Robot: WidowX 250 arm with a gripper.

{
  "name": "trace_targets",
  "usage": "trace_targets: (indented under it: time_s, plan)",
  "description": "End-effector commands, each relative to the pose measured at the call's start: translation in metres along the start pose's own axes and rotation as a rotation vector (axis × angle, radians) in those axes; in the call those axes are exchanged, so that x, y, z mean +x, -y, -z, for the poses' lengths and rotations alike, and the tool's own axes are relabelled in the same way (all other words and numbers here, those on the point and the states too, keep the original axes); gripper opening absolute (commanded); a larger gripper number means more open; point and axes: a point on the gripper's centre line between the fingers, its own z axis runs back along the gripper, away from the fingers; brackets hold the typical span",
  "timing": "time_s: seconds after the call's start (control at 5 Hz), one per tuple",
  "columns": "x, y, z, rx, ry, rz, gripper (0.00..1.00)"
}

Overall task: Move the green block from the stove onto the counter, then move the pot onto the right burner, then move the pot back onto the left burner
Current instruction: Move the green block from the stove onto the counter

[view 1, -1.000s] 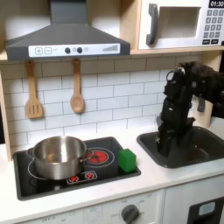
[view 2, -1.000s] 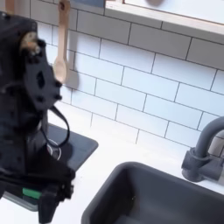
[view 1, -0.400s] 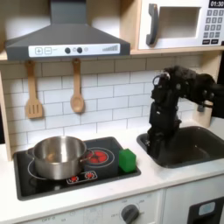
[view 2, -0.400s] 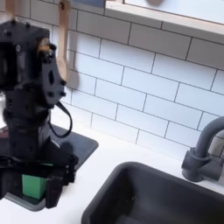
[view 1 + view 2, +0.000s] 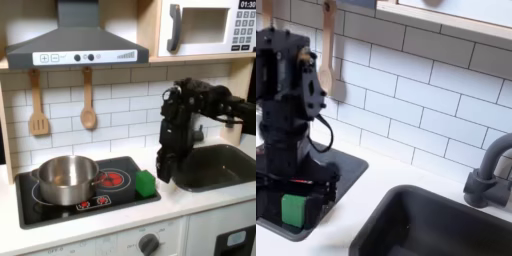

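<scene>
Green block (image 5: 146, 182) sitting on the stove (image 5: 60, 208), at its edge on the first exterior view's right, just beside the red burner (image 5: 112, 180). Pot (image 5: 67, 178) parked over the other burner, on the first exterior view's left, upright, well apart from the block. Gripper (image 5: 164, 172) hanging low over the desk (image 5: 190, 205) between stove and sink (image 5: 222, 166), just beside the block, not touching. In the second exterior view, block (image 5: 294, 210) showing bright green just behind the black arm (image 5: 291, 110). Fingers spread wide. Nothing held, from the looks of it.
</scene>
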Motion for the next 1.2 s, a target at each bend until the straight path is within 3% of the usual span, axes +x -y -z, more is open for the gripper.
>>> trace_targets:
  time_s: [0.0, 0.2, 0.4, 1.0]
  plan:
    - [0.020, -0.018, 0.007, -0.019, -0.008, -0.031, 1.00]
    - [0.027, -0.022, 0.012, -0.029, -0.004, -0.028, 1.00]
    - [0.032, -0.022, 0.021, -0.016, -0.008, -0.032, 1.00]
    - [0.045, 0.001, 0.031, -0.017, 0.034, -0.018, 1.00]
